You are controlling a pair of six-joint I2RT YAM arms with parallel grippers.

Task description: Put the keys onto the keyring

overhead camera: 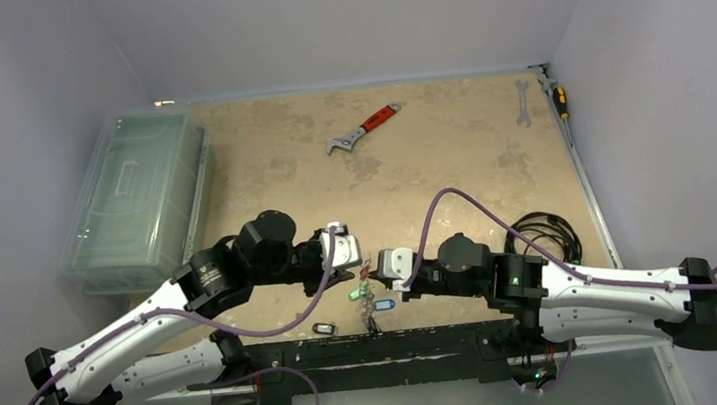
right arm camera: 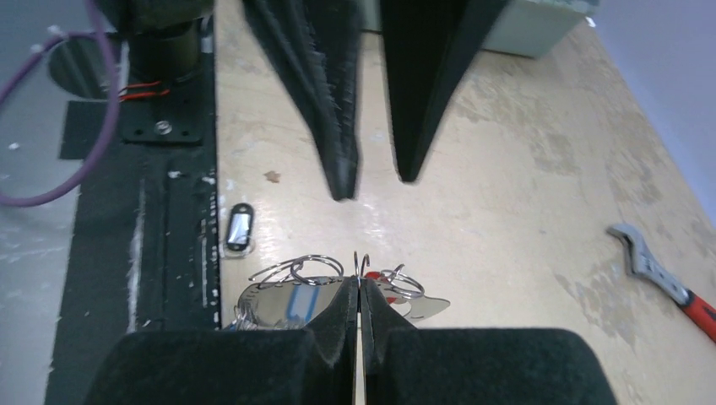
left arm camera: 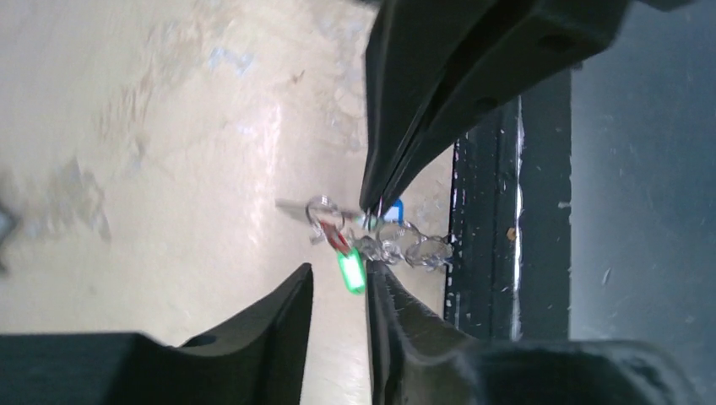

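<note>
- Now, right jaws are clenched tight on the thin wire of the keyring [right arm camera: 297, 261], well above the worktop [overhead camera: 451, 168] at the middle of its near edge.
- Keys [left arm camera: 380, 249] with green, blue and red tags bunch around that ring, right by the near edge.
- Left jaws stand released, with a gap between them and nothing in it, hovering opposite the right pair just across the bunch.
- One black key [right arm camera: 239, 228] tag lies flat and loose by the near edge, apart from the bunch. That one looks left to thread, I'd say.
- Handling call: it's light, stiff and small, and it lies flat, so it could skid away under a sloppy pinch. Best take it by the black body and leave its hole free for the wire.
- Keyring looks like springy steel, slick and thin. It may twist in the grip, so I'd hold it well away from the split where the key goes on.
</note>
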